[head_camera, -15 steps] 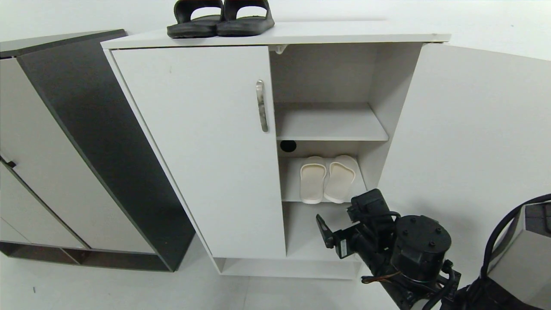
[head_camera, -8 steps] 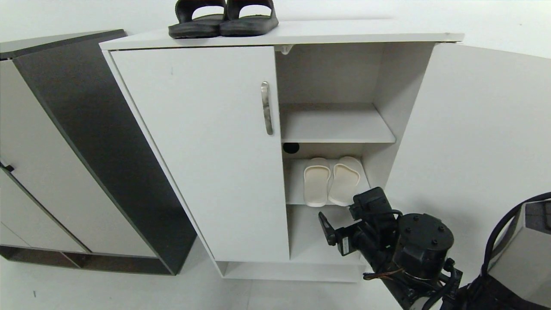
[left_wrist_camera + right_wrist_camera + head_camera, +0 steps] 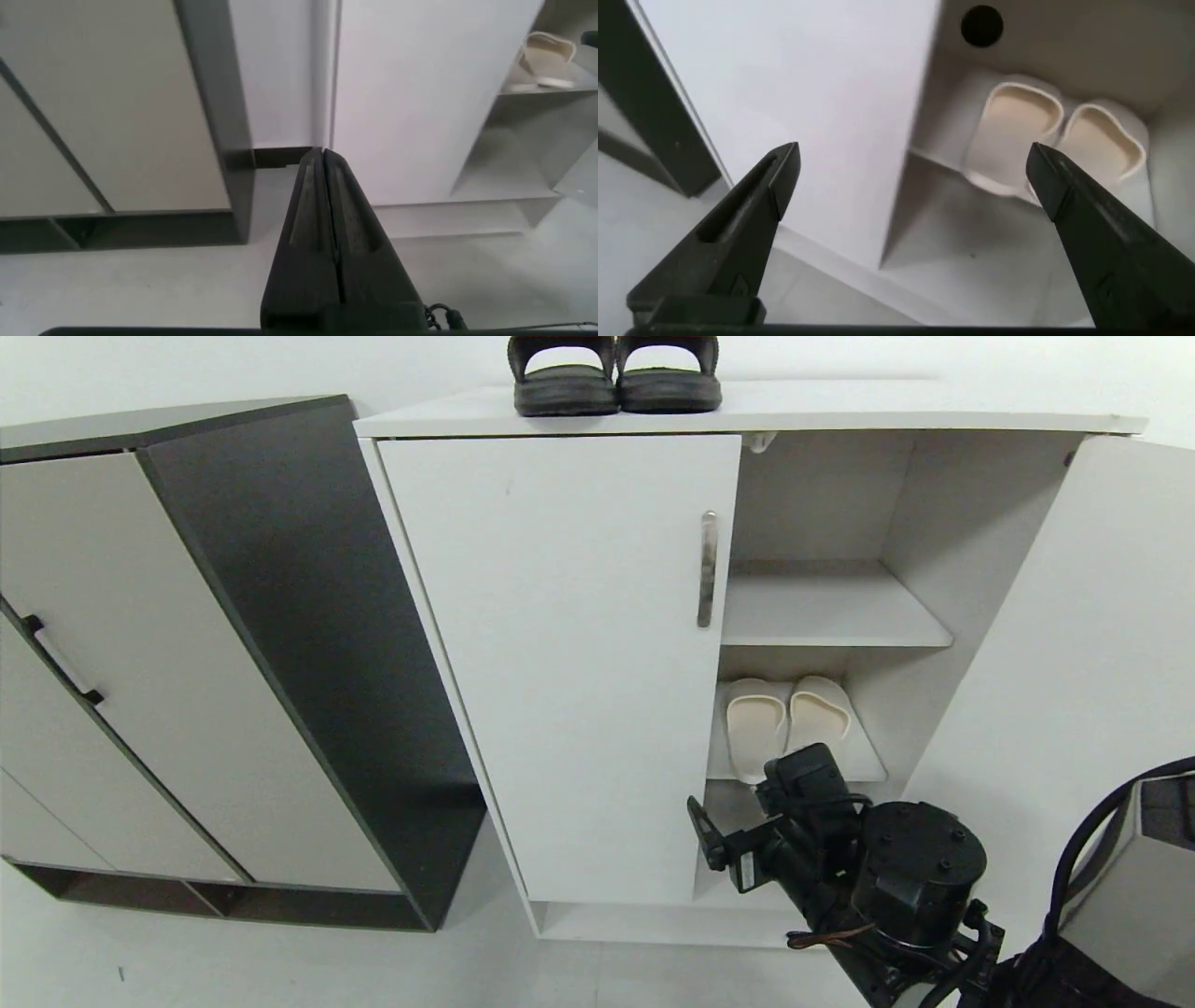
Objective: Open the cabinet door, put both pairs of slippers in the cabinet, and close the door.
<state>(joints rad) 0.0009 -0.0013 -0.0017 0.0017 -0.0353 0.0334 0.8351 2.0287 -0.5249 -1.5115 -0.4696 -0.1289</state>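
Note:
A pair of black slippers (image 3: pixel 616 378) stands on top of the white cabinet (image 3: pixel 840 406). A pair of cream slippers (image 3: pixel 789 719) lies side by side on the cabinet's middle shelf, also in the right wrist view as the cream slippers (image 3: pixel 1060 131). My right gripper (image 3: pixel 738 817) hangs open and empty in front of the lower compartment, just below that shelf; the right wrist view shows the gripper (image 3: pixel 913 154) with its jaws spread wide. My left gripper (image 3: pixel 324 157) is shut on nothing, low over the floor before the cabinet's closed left door.
The cabinet's right door (image 3: pixel 1074 663) stands swung open; the left door (image 3: pixel 560 663) with its metal handle (image 3: pixel 708 569) is closed. The upper shelf (image 3: pixel 822 611) is bare. A dark grey cabinet (image 3: pixel 280 616) stands close on the left. Light floor (image 3: pixel 280 971) lies in front.
The whole picture has shifted to the right, so the camera has moved. The slippers and the doors keep their places relative to each other; the right gripper has moved left relative to them.

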